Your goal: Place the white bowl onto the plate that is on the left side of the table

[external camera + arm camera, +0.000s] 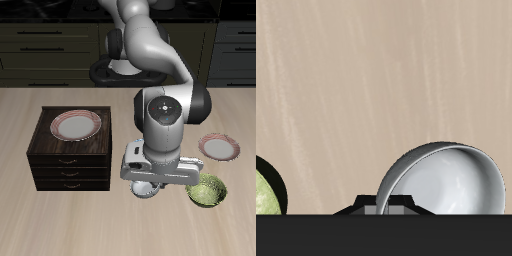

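Note:
The white bowl (147,190) is small, with a greyish sheen. It sits just under my gripper (150,184), near the table's front edge. In the wrist view the bowl (451,180) looks tilted, and my gripper (386,204) has its dark fingers close together on the bowl's near rim. The bowl is low over the table; I cannot tell whether it touches it. The plate on the left side of the table (219,148) is white with a pink rim and lies farther back, beyond a green bowl.
A larger green bowl (208,190) stands right beside the gripper, in front of the plate; its edge also shows in the wrist view (264,190). A dark wooden drawer cabinet (68,160) carries a second plate (76,125).

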